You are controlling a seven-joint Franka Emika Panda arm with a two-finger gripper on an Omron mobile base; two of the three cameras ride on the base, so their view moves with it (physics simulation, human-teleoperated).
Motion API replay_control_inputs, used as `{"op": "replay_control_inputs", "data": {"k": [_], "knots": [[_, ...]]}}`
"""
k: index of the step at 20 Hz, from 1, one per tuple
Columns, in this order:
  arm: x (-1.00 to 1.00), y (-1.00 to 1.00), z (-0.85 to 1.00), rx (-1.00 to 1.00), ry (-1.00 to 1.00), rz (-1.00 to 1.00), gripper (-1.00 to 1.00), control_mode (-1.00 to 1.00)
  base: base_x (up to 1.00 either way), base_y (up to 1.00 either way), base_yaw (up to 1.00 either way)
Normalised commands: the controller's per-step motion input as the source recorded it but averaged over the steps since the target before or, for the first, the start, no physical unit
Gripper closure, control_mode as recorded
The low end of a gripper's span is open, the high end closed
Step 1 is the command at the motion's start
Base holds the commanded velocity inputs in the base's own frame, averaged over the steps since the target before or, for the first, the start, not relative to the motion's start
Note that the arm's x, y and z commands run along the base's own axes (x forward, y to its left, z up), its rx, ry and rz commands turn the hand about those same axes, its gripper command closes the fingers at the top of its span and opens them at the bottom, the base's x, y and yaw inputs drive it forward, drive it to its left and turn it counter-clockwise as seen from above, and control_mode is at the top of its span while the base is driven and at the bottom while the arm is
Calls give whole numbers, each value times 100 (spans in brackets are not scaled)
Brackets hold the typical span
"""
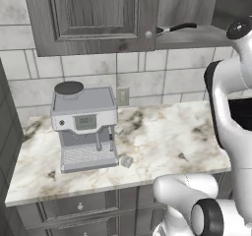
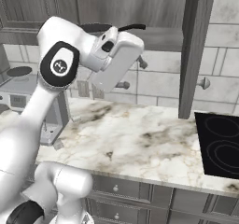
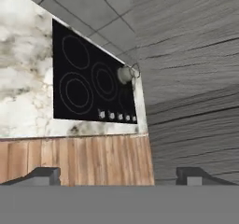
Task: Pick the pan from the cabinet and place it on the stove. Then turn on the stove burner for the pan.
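Note:
The pan sits on the open cabinet shelf, and its long black handle pokes out to the right of the closed cabinet door. From the right base the pan handle shows just above my white hand. My gripper hangs open below the shelf, a little under the pan, with nothing between its fingers. The hand view looks down on the black stove with its ring markings and row of silver knobs; my gripper stands wide open there. The stove lies at the counter's right end.
A grey coffee machine stands on the marble counter at the left. The open cabinet door hangs edge-on between my hand and the stove. A small grey kettle sits on a back burner. Drawers run under the counter.

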Motion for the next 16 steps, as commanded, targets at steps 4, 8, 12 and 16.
{"op": "replay_control_inputs", "data": {"k": [4,8,12,16], "knots": [[-43,99,0,9,-32,7,-100,-100,0,0,0],[-40,97,0,13,-32,9,-100,-100,0,0,0],[-31,96,0,15,-32,10,-100,-100,0,0,0],[-8,92,0,16,-24,9,-100,-100,0,0,0]]}}
